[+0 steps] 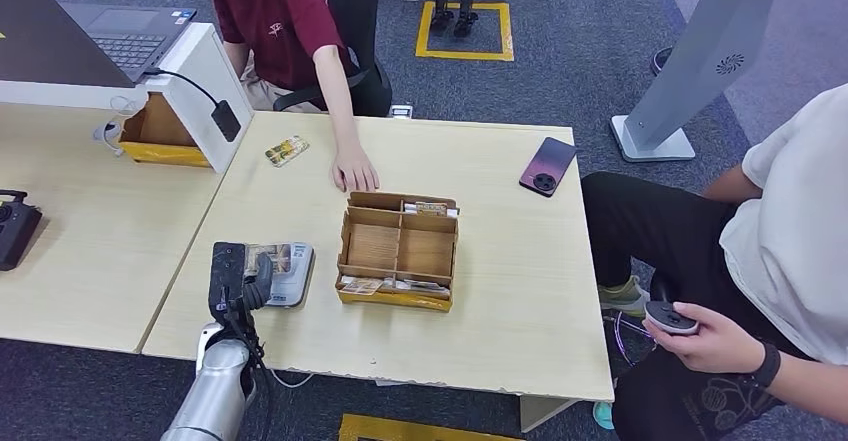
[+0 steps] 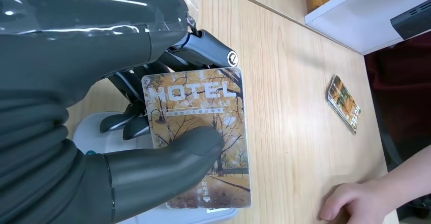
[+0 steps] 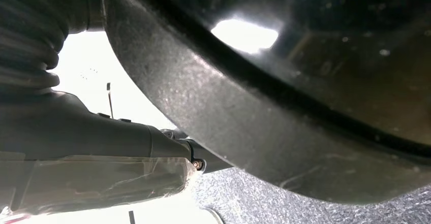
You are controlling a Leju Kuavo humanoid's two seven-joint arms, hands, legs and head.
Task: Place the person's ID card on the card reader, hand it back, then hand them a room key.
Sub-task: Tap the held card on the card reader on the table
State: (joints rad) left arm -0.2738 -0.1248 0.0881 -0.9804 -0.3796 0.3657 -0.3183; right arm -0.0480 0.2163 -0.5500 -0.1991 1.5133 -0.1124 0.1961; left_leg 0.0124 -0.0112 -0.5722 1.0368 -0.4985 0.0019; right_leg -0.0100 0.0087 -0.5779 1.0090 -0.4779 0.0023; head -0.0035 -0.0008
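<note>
Left hand [image 2: 127,148] pinching the HOTEL-printed card [image 2: 198,137] flat over the white card reader [image 1: 285,273] near the table's front-left edge (right hand's state untellable): reading step likely underway, next lifting toward the person's hand [image 1: 354,172].

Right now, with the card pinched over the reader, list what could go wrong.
1. The left hand holds the card mostly by thumb pressure; it may slip as it lifts off the card reader.
2. The person's hand rests by the cardboard organizer, close to a likely handover path; contact is possible.
</note>
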